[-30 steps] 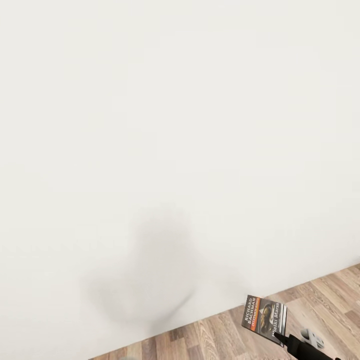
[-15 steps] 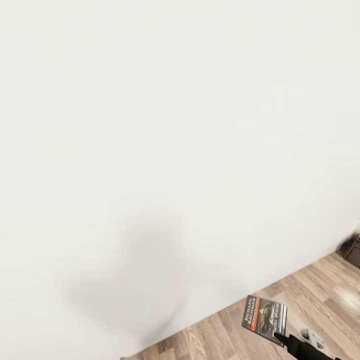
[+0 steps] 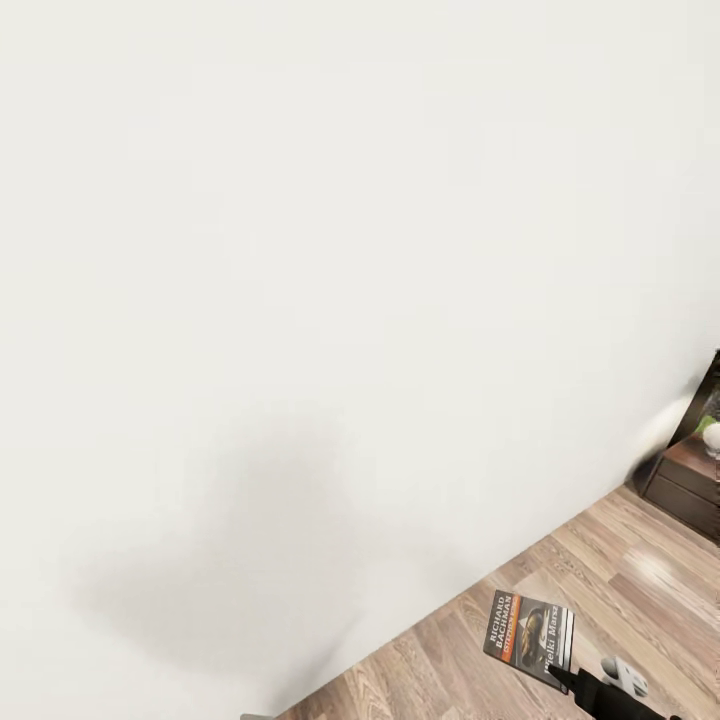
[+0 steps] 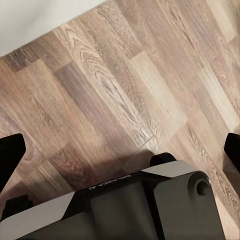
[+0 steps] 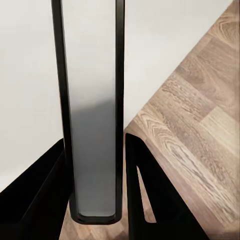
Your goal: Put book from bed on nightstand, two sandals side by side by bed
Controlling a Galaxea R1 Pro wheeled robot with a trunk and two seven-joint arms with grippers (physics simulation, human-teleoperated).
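Observation:
The book, a thin paperback with a dark cover and an orange band, hangs above the floor at the lower right of the head view. My right gripper is shut on its lower corner. In the right wrist view the book stands edge-on between the two black fingers of the right gripper. A dark-brown nightstand with drawers stands against the wall at the far right edge. My left gripper is open over bare floor, its fingers far apart. The bed and the sandals are out of view.
A plain white wall takes up most of the head view, close in front. Wood-plank floor runs along its foot toward the nightstand. A small white object sits on the nightstand's top.
The whole head view has swung: the wall's foot has shifted left and more floor shows. The nightstand has come into sight at the right. The book stays in the same grip.

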